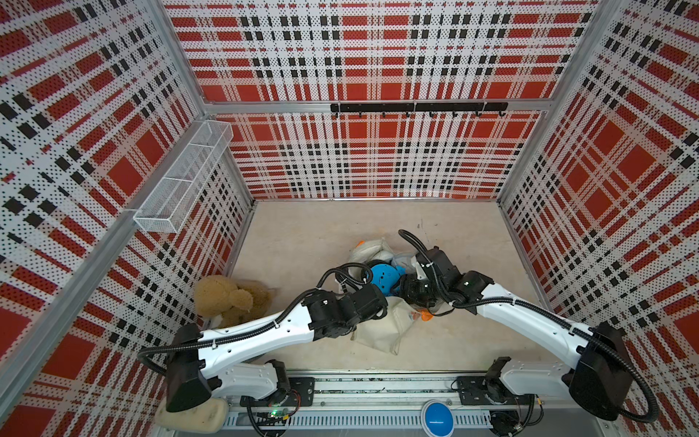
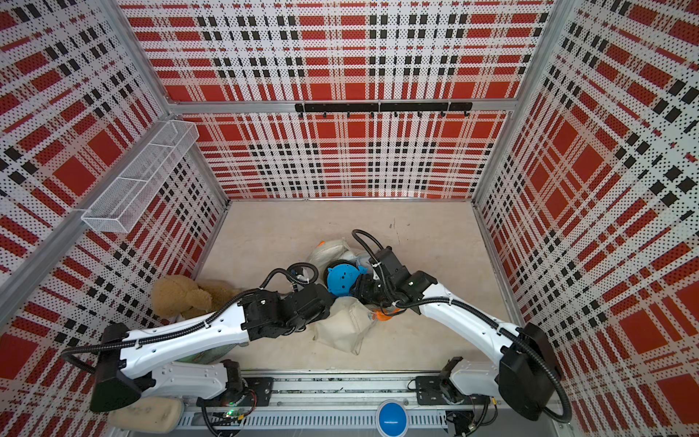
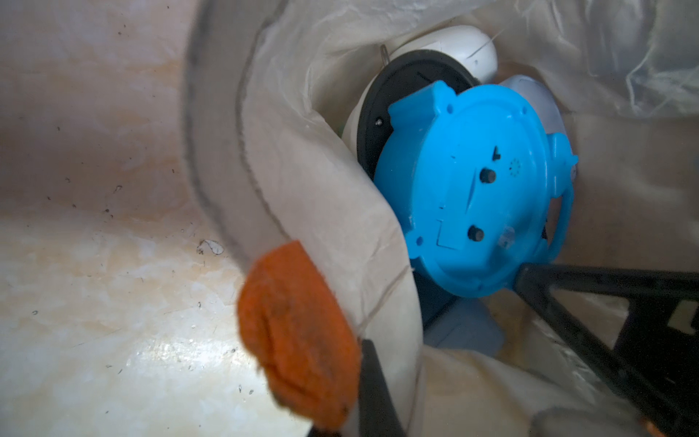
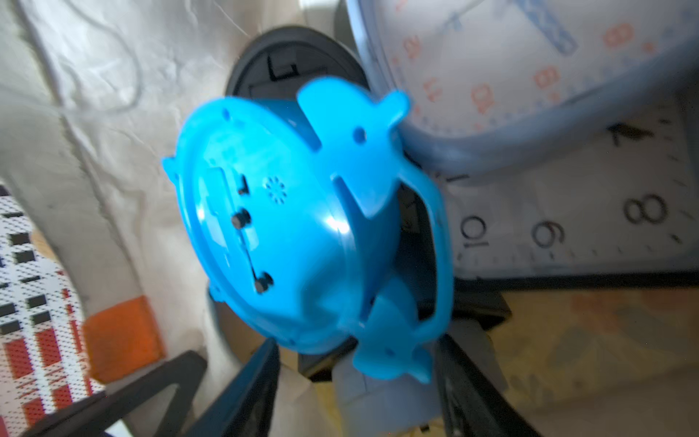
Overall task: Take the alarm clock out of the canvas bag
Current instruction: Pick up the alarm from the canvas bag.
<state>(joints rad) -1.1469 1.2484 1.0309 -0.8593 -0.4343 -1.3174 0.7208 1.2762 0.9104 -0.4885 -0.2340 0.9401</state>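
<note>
The beige desk (image 1: 302, 234) carries the cream canvas bag (image 1: 386, 329), which lies crumpled near its middle, a little toward the near edge, with its mouth gaping upward in both top views. A tan plush toy (image 1: 230, 299) slumps against the left wall, well apart from the bag.

Inside the bag's mouth, on its far side, sits the blue alarm clock (image 1: 384, 278), back plate up and tilted. It rests among other clocks: a white-faced clock (image 4: 586, 219), a pale blue-rimmed clock (image 4: 510, 75) and a black-backed clock (image 3: 382, 125).

The right hand (image 4: 357, 342) reaches into the bag from the right, its black fingers (image 4: 261, 370) standing apart on either side of the alarm clock's lower rim (whether they press on it I cannot tell, the view being blurred).

The left hand (image 3: 363, 378) is pinched tight on the bag's near-left rim, right at an orange tab (image 3: 295, 333), with the cloth raised beside the alarm clock.
</note>
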